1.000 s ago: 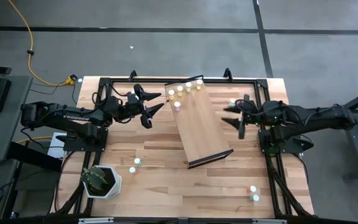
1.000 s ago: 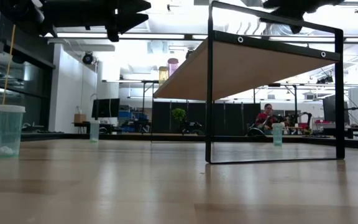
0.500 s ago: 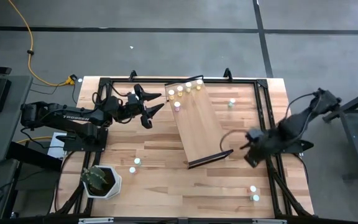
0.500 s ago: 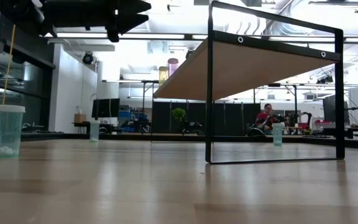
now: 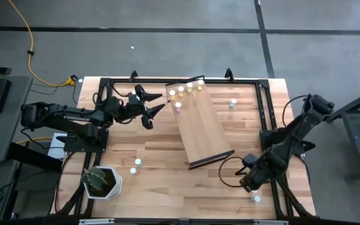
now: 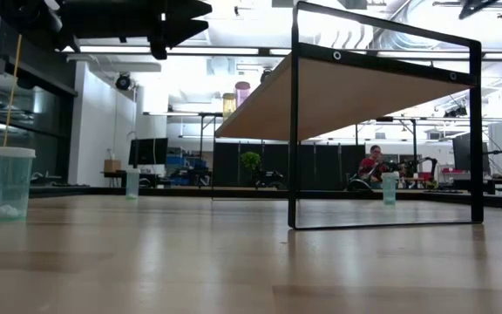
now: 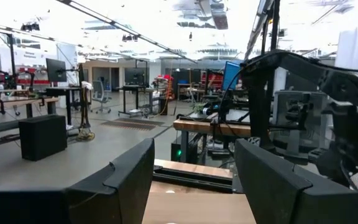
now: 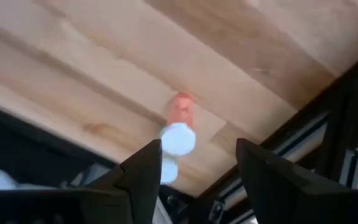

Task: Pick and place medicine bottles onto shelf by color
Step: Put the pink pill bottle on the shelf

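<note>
The shelf (image 5: 200, 124) is a tilted light-wood board with a dark frame. Several medicine bottles (image 5: 181, 90) stand on its far end. A pink bottle (image 8: 180, 118) with a white cap and a second white-capped bottle (image 8: 168, 169) stand on the table at the near right. My right gripper (image 5: 249, 182) hangs open above them, pointing down, its fingers (image 8: 143, 180) touching nothing. Only one of the two (image 5: 257, 199) shows clearly in the high view. My left gripper (image 5: 153, 106) waits open at the far left, raised and level, beside the shelf.
More bottles stand loose on the table: one at the far right (image 5: 233, 103) and two at the near left (image 5: 135, 166). A white pot with a plant (image 5: 102, 182) stands at the near left corner. Dark frame rails (image 5: 269, 125) run along the table's sides.
My right gripper has swung from beside the shelf's far right toward the table's near right corner and come down. It has tipped from level to pointing down and rolled about its own line. Its fingers stay open. The bottles and the shelf have not moved.
</note>
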{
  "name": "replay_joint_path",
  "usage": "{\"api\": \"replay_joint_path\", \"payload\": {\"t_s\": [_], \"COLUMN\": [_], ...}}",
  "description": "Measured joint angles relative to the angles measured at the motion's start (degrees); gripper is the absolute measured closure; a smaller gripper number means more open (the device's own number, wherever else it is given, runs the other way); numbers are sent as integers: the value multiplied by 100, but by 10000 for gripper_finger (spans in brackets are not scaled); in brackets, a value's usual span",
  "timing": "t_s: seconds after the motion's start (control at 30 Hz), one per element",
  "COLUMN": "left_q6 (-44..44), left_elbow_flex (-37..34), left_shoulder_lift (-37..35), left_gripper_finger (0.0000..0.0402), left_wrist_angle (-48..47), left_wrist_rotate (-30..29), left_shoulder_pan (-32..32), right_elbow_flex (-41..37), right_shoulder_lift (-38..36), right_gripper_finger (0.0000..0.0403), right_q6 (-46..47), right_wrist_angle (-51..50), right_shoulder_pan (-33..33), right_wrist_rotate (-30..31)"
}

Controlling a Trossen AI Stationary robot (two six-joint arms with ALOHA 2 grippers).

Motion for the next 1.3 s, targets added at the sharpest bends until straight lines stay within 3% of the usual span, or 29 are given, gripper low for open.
{"api": "replay_joint_path", "payload": {"t_s": [0.4, 1.3], "left_q6": [-2, 87], "left_elbow_flex": [-2, -2], "left_shoulder_lift": [0, 0], "left_gripper_finger": [188, 188], "left_wrist_angle": [-87, -33], "left_wrist_rotate": [138, 137], "left_shoulder_pan": [0, 2], "right_elbow_flex": [0, 0], "right_shoulder_lift": [670, 1209], "right_gripper_finger": [206, 206], "right_q6": [992, 873], "right_wrist_angle": [431, 619], "right_shoulder_pan": [341, 319], "right_wrist_rotate": [-91, -357]}}
